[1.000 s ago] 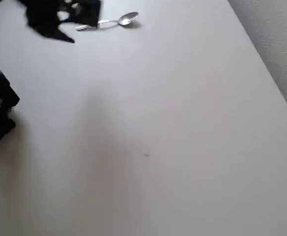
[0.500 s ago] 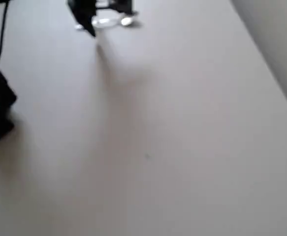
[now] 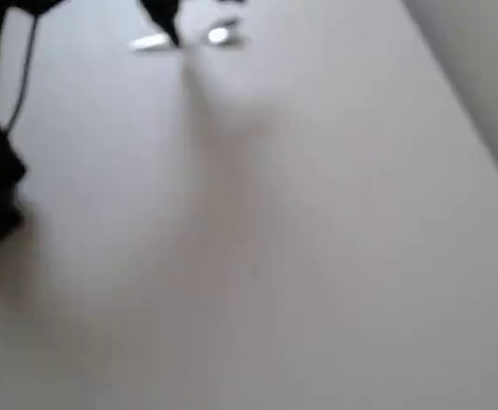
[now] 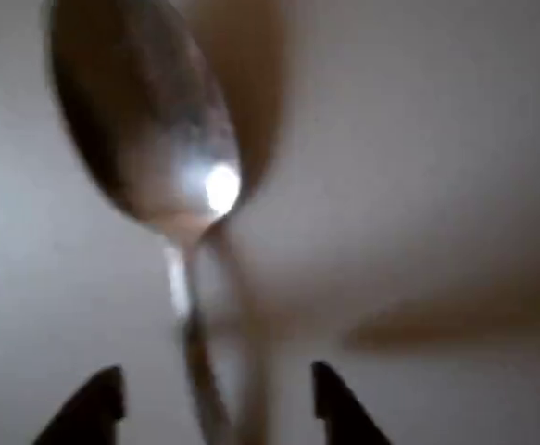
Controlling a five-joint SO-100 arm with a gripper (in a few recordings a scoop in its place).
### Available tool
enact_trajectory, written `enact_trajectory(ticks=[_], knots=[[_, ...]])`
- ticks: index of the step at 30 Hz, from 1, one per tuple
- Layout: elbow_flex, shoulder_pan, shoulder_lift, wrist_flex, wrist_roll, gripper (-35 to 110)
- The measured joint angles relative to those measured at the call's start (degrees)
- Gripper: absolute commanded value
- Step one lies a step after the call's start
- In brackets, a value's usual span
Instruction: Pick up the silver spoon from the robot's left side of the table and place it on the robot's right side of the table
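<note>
silver spoon (image 3: 219, 36) lies at far left of bench (image 3: 317, 256); end effector (image 4: 212, 399) fingers apart, straddling the handle, not clamped; grasp, lift and carry to the right all remain

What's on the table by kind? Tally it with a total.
Silver spoon: 1, lying on the table, handle running between the gripper's two dark fingertips.
Tiny dark speck on the tabletop: 1.
Total: 2.
</note>
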Motion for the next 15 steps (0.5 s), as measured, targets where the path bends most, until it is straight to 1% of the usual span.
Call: enact_trajectory(ticks=[5, 15], knots=[[-1.67, 0.53, -2.9, 0.0, -0.97, -1], [-3.16, 1.32, -3.52, 0.0, -0.44, -2]])
